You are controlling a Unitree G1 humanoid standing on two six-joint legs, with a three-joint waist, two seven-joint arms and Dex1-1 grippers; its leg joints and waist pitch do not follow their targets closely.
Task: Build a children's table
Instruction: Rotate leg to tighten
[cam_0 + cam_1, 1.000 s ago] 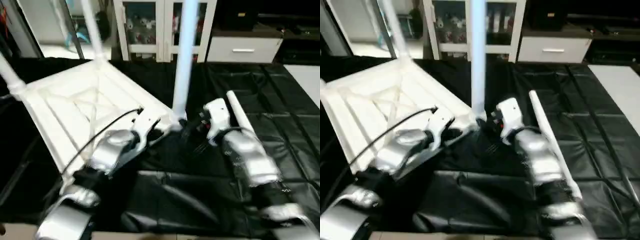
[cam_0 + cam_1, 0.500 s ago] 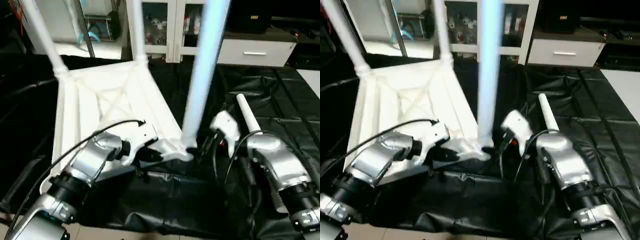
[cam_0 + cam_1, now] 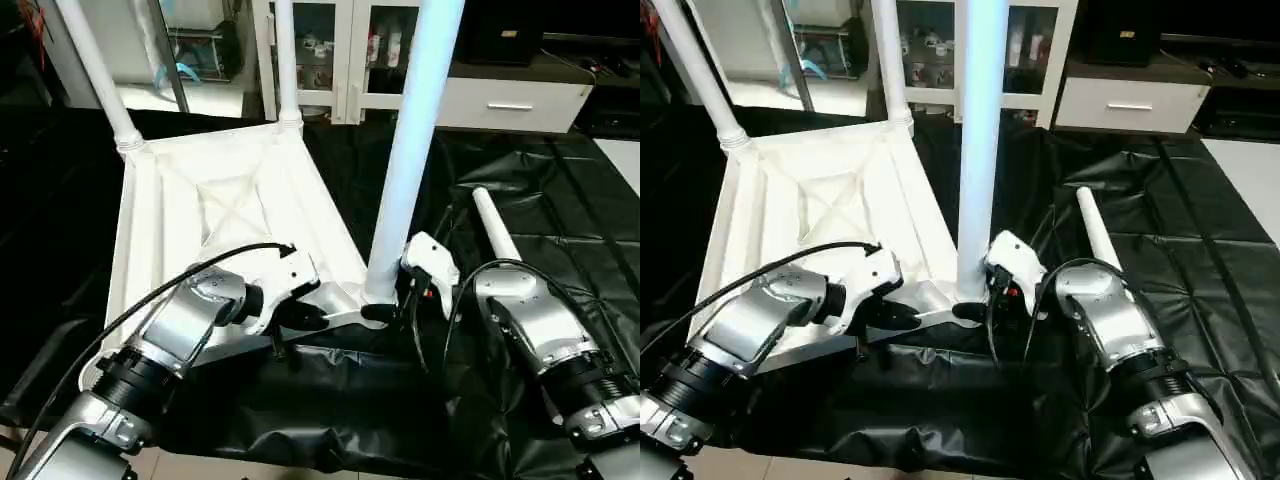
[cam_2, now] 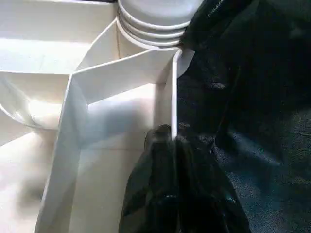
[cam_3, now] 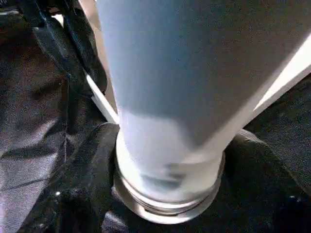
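Tabletop [image 3: 190,215] lies underside-up on the black sheet [image 3: 560,190]. Our left pincer [image 3: 318,318] is clamped on its near rim. Near-corner leg [image 3: 405,170] stands upright, long axis vertical; our right pincer [image 3: 392,312] straddles its base, fingers apart, not yet gripping, we judge. Spare leg [image 3: 493,225] lies just beyond the right arm.

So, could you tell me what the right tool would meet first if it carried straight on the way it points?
Most likely the base of the upright leg: the right tool already straddles it at the tabletop corner, with the left tool just beyond. Whether it already touches is unclear.
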